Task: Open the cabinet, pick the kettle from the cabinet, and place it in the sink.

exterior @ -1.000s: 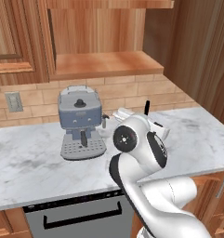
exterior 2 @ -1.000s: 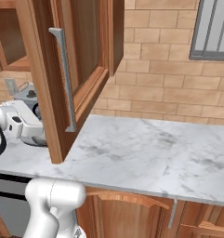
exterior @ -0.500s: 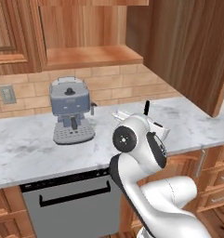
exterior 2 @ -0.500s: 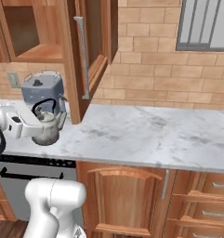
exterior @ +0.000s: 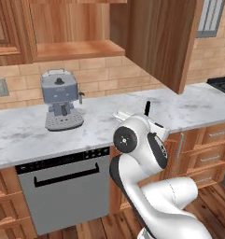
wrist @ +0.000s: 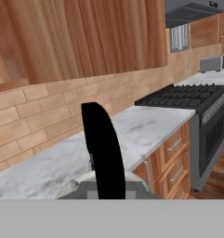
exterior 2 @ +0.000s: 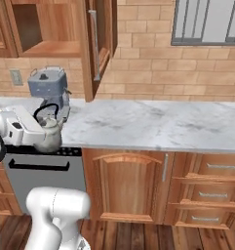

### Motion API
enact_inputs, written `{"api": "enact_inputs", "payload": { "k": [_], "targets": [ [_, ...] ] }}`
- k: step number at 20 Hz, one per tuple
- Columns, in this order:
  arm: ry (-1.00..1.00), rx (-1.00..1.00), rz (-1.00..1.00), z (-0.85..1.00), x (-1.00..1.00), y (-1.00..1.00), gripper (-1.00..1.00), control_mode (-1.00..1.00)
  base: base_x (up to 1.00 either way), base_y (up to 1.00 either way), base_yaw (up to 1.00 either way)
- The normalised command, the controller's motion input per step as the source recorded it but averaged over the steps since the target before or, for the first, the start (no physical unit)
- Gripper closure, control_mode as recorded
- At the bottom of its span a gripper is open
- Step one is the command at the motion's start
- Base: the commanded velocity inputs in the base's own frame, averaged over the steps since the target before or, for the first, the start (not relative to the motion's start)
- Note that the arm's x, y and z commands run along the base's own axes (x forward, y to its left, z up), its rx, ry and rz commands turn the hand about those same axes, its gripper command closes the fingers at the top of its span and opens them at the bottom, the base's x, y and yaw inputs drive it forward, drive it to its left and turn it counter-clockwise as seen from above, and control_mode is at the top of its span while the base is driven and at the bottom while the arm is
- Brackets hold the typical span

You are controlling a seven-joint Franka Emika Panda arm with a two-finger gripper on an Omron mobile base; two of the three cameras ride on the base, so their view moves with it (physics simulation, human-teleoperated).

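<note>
Jaws clenched on the kettle (exterior 2: 47, 137) beside the open cabinet (exterior 2: 94, 46) door.

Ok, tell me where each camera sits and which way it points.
Left base view: behind the arm's left, facing the counter and espresso machine; white arm at lower right.
Right base view: behind its right, facing the open cabinet; arm lower left, kettle held.
Hand view: along the kettle's handle toward a stove.
Both base views share the espresso machine.

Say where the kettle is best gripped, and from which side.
Grip the kettle by its black arched handle, coming level from the side: it loops over the lid and is thin enough for the jaws, unlike the round body. The shut gripper holds it about there, kettle upright.
</note>
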Motion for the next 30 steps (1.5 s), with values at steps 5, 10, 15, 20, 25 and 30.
{"api": "enact_inputs", "payload": {
  "k": [5, 10, 15, 20, 25, 30],
  "targets": [
    [0.00, 0.00, 0.00, 0.00, 0.00, 0.00, 1.00, 1.00, -0.52, 0.05, -0.14],
    [0.00, 0.00, 0.00, 0.00, 0.00, 0.00, 1.00, 1.00, -0.39, 0.00, -0.20],
    [0.00, 0.00, 0.00, 0.00, 0.00, 0.00, 1.00, 1.00, -0.25, 0.07, -0.11],
    [0.00, 0.00, 0.00, 0.00, 0.00, 0.00, 1.00, 1.00, -0.19, 0.07, 0.00],
    [0.00, 0.00, 0.00, 0.00, 0.00, 0.00, 1.00, 1.00, -0.15, 0.05, -0.19],
    [0.00, 0.00, 0.00, 0.00, 0.00, 0.00, 1.00, 1.00, -0.14, 0.09, -0.37]
  ]
}}
